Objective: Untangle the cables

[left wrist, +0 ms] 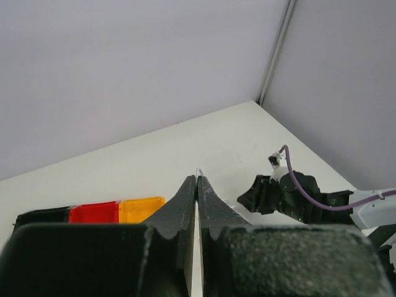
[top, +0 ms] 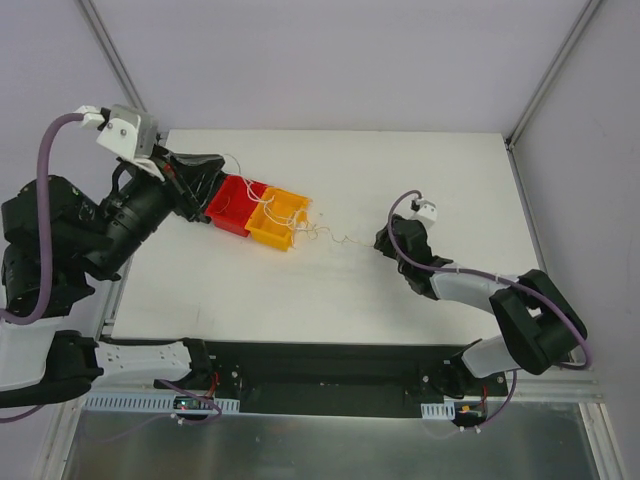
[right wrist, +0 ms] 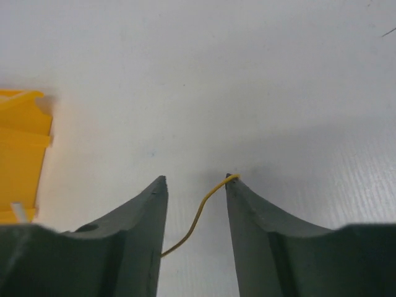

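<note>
The cables (top: pixel 318 234) are thin whitish and orange-tan strands looped over the red bin (top: pixel 232 205) and yellow bin (top: pixel 278 218), trailing right across the white table. My left gripper (top: pixel 214 170) hovers at the red bin's far left corner. In the left wrist view it (left wrist: pixel 198 177) is shut, with a whitish wire tip (left wrist: pixel 200 169) poking out between the fingertips. My right gripper (top: pixel 378 241) sits at the strands' right end. In the right wrist view it (right wrist: pixel 196 179) is open, low over the table, with a yellow wire (right wrist: pixel 201 213) lying across the gap between its jaws.
The two bins stand joined side by side, left of the table's (top: pixel 400 170) middle. The yellow bin's edge (right wrist: pixel 21 154) shows at the left of the right wrist view. The right arm (left wrist: pixel 281 195) shows in the left wrist view. Frame posts rise at the back corners.
</note>
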Robot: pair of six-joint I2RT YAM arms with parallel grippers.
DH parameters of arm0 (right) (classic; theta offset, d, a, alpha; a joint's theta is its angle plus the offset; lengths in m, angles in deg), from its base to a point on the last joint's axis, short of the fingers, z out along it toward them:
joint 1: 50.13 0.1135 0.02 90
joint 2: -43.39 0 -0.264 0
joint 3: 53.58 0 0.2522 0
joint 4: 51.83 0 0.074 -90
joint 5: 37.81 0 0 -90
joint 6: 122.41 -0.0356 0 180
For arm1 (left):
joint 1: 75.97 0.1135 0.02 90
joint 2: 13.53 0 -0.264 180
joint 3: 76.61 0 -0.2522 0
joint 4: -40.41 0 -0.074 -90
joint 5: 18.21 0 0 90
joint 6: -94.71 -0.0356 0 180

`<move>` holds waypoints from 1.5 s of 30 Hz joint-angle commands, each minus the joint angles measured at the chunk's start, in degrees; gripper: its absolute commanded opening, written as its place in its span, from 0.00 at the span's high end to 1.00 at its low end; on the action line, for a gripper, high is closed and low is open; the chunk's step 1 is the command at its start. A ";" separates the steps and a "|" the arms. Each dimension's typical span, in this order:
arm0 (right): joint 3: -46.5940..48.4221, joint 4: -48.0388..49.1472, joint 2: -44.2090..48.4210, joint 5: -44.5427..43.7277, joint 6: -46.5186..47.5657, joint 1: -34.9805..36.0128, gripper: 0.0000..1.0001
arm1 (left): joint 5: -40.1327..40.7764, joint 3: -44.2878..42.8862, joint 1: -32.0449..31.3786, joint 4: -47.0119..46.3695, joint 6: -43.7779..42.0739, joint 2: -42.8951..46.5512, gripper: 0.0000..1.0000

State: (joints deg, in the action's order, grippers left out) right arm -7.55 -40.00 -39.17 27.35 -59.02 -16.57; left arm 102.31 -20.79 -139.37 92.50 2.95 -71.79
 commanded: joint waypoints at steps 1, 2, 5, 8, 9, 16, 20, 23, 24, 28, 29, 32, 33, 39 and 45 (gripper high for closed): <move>0.42 3.94 1.88 9.70 6.38 0.27 0.50 | -2.65 4.48 -0.15 2.81 5.79 -1.94 1.00; -0.45 6.47 2.66 13.55 9.18 0.36 0.46 | -3.18 5.89 -0.15 2.89 7.02 -2.47 1.00; -4.31 14.30 6.61 19.46 14.11 2.47 0.33 | -3.72 9.76 -0.15 2.28 10.27 -3.96 1.00; -7.04 18.61 10.84 24.21 18.25 4.84 0.25 | -4.15 12.23 0.03 0.79 11.95 -4.58 1.00; -7.74 20.45 12.06 29.27 18.52 5.63 0.24 | -4.33 12.76 0.11 0.52 12.22 -4.76 1.00; -4.07 18.01 25.25 32.31 26.26 20.03 0.15 | -9.25 12.85 1.17 0.00 15.11 -5.81 1.00; 1.29 18.36 23.51 29.77 28.54 24.00 0.14 | -12.06 12.68 1.70 -0.71 16.43 -5.90 1.00; 7.25 13.11 19.48 20.21 28.11 26.20 0.16 | -13.91 11.19 1.96 -1.15 16.70 -5.99 1.00; 10.06 10.91 17.89 16.62 26.89 26.47 0.20 | -14.69 10.40 1.96 -1.41 16.70 -6.08 1.00; 11.24 11.41 11.04 3.69 25.03 26.47 0.43 | -17.51 3.82 2.05 -2.38 15.30 -7.48 1.00; 10.54 12.55 9.63 1.48 25.55 26.29 0.50 | -18.12 1.45 2.05 -2.73 14.86 -7.92 1.00; 8.43 16.77 4.71 -3.45 28.72 25.42 0.59 | -20.14 -3.66 2.05 -5.62 14.42 -8.18 1.00; 7.46 17.91 3.04 -4.24 28.20 24.63 0.60 | -21.11 -5.15 2.05 -6.76 14.24 -8.53 1.00; -0.88 20.56 -1.46 0.92 8.38 12.26 0.87 | -21.31 -18.16 2.05 -7.21 10.65 -11.35 1.00; -0.37 14.51 0.03 -0.02 6.39 8.71 0.88 | -13.39 -17.57 2.05 -7.30 6.68 -8.20 1.00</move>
State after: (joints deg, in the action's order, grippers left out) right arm -9.97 -25.08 -41.64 28.57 -47.98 -8.41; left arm 84.10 -39.06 -137.75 87.10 13.51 -81.91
